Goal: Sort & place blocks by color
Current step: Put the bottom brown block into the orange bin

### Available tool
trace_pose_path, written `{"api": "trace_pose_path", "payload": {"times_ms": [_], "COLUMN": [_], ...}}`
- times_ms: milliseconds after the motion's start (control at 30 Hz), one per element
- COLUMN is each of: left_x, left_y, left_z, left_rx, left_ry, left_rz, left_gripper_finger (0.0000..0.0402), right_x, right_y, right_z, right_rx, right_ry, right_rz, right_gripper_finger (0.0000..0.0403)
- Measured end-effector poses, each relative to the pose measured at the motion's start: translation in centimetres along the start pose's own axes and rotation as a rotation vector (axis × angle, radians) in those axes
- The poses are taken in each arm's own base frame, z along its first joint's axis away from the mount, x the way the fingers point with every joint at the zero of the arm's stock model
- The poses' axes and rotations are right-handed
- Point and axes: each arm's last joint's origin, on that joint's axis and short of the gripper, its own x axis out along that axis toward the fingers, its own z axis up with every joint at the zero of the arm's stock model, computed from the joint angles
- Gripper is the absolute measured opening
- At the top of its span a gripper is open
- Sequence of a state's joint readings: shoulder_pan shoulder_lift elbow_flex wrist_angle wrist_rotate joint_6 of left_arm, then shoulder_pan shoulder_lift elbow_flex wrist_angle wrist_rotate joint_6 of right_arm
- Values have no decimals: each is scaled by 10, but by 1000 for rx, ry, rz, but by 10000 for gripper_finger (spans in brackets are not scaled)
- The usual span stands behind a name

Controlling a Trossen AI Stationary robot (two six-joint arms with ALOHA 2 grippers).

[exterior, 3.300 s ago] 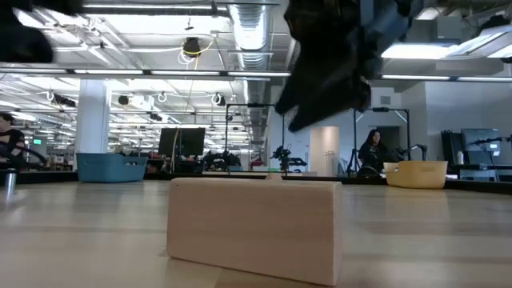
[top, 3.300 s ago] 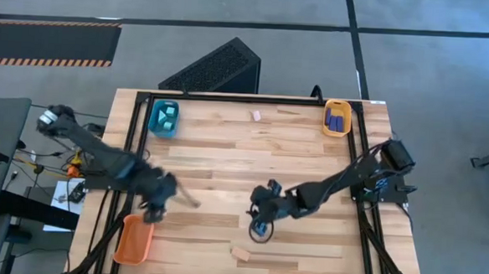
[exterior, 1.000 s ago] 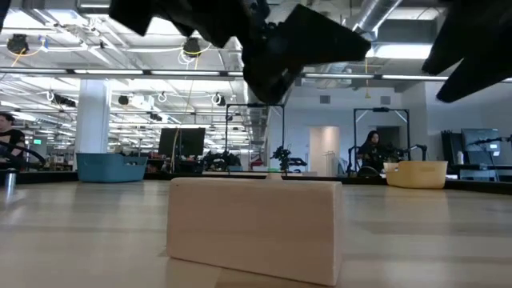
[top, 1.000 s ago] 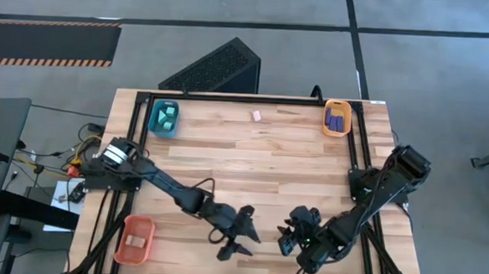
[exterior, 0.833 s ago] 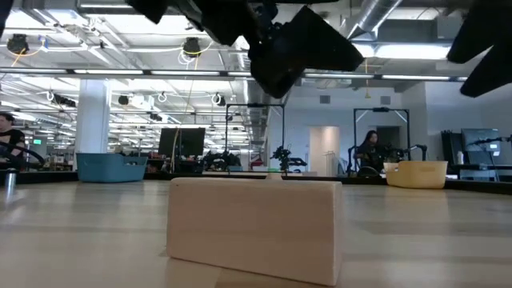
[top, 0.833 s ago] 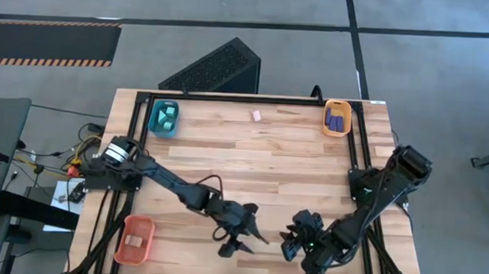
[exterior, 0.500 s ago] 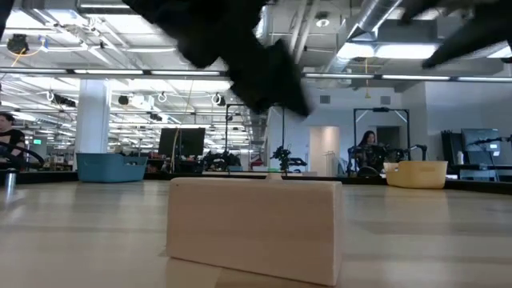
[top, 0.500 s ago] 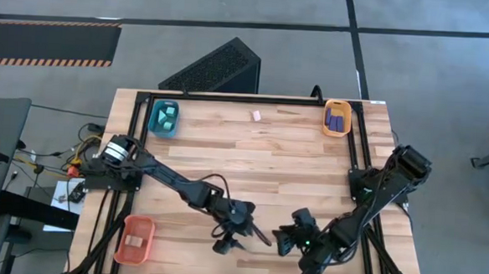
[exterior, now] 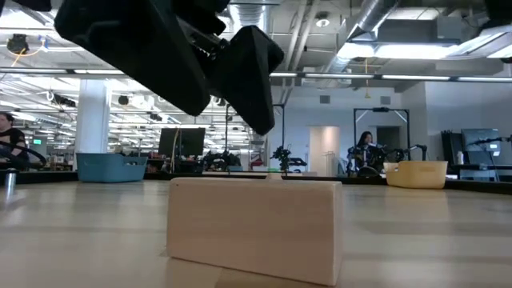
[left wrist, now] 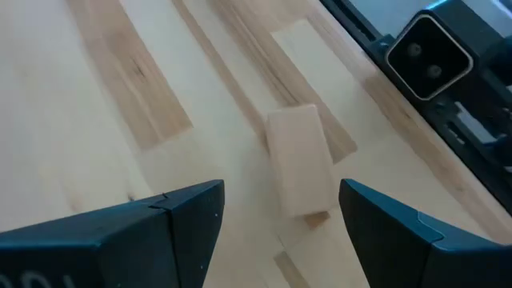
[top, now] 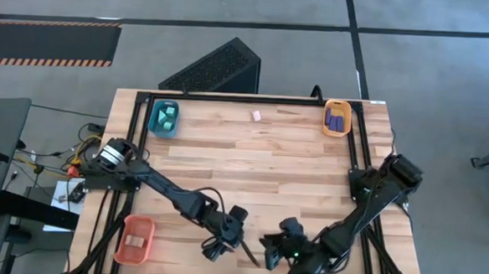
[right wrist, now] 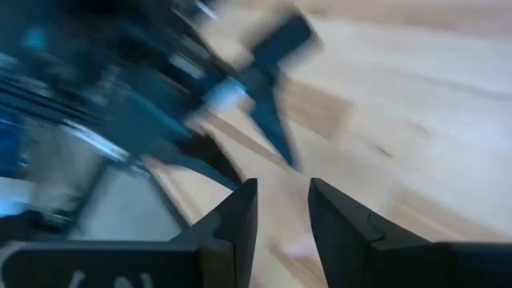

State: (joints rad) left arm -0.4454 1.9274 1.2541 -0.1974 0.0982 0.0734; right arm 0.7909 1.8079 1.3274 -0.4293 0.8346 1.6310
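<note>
A pale tan wood block (left wrist: 300,172) lies flat on the table near its near edge and fills the low view (exterior: 256,228). My left gripper (left wrist: 282,189) hovers open just above it, one finger on either side and apart from it; in the high view (top: 228,252) it covers the block. My right gripper (top: 271,243) is close by on the right, open, with nothing between its fingers (right wrist: 282,192). A small pale block (top: 256,115) lies at the far edge.
A teal tray (top: 152,115) with cyan blocks stands far left. A yellow-orange tray (top: 338,106) with dark blue blocks stands far right. An orange tray (top: 134,239) holding a tan block sits at the near left. The two grippers are close together near the near edge.
My left gripper has gone toward the table's near edge and down over the tan block, opening wider. My right gripper has gone toward the table's near edge and is now closer to the left gripper. The block has stayed where it was.
</note>
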Motion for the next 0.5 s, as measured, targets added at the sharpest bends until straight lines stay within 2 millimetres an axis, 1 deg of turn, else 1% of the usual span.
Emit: {"api": "trace_pose_path", "payload": {"times_ms": [100, 167, 300, 400, 500], "left_x": [0, 0, 2, 6, 10], "left_y": [-2, -3, -2, -1, 0], "left_z": [2, 2, 4, 5, 3], "left_rx": [19, 20, 24, 32, 13], "left_ry": [-13, -23, -45, -60, -64], "left_rz": [4, 4, 25, 40, 44], "left_gripper_finger": [234, 234, 234, 234, 234], "right_x": [9, 15, 19, 24, 26], "right_y": [-3, 0, 12, 14, 13], "right_z": [-13, -21, -33, -39, -41], "right_rx": [-1, 2, -50, -62, -59], "right_ry": [100, 154, 174, 178, 180], "right_rz": [-99, -123, -105, -113, -121], "right_gripper_finger": [128, 126, 127, 129, 129]}}
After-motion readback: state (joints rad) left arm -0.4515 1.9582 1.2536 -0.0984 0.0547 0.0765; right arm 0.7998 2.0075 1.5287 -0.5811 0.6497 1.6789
